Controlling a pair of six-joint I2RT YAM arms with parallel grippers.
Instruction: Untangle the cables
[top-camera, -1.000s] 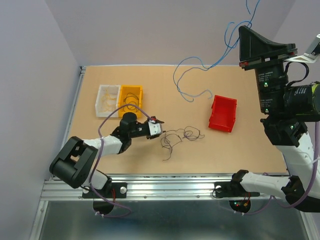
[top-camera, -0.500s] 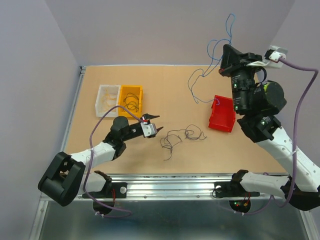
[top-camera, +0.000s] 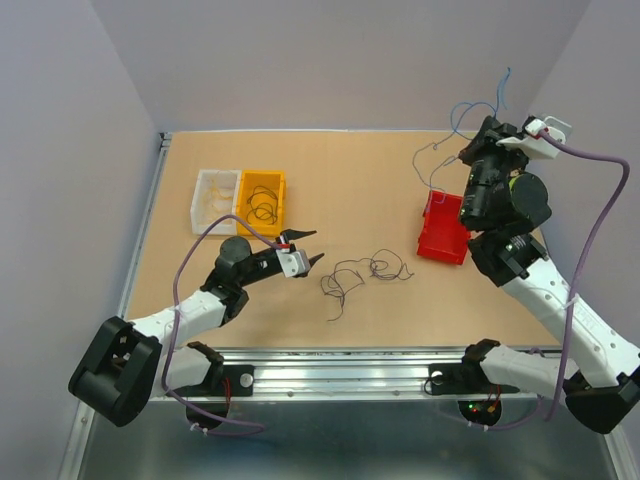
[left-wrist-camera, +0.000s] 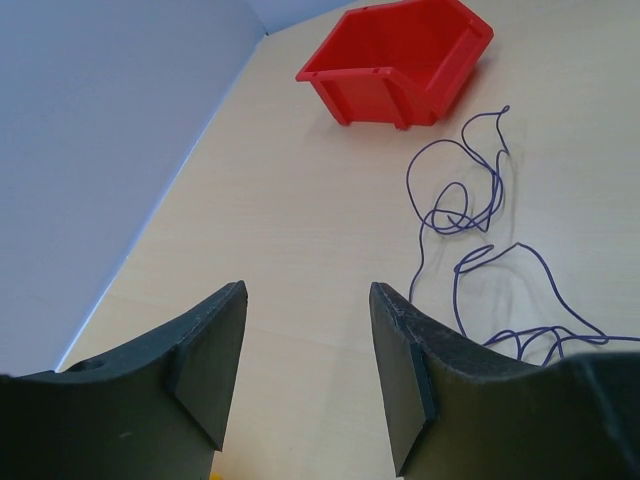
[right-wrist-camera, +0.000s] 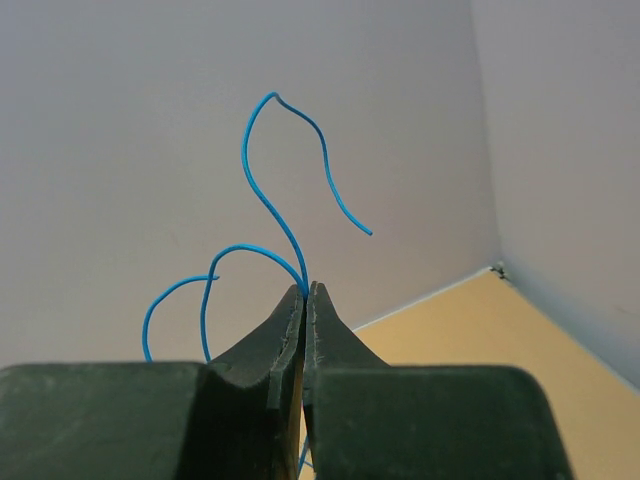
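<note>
The cables (top-camera: 357, 274) lie as a loose tangle of thin dark wires on the table's middle; in the left wrist view the cables (left-wrist-camera: 468, 205) sit right of the fingers. My left gripper (top-camera: 306, 249) hovers just left of the tangle, open, and the left gripper (left-wrist-camera: 308, 292) has nothing between its fingers. A thin blue cable (top-camera: 441, 152) hangs from my right gripper (top-camera: 475, 145), raised above the red bin (top-camera: 446, 229). The right gripper (right-wrist-camera: 305, 290) is shut on the blue cable (right-wrist-camera: 262, 180) at its fingertips.
A clear bin (top-camera: 216, 198) and a yellow bin (top-camera: 263, 198) with a dark wire inside stand at the back left. The red bin (left-wrist-camera: 400, 58) stands beyond the tangle. Walls close in on the left, back and right.
My right arm swung down, carrying the blue cable from higher up to above the red bin. My left arm rose beside the tangle, jaws slightly wider.
</note>
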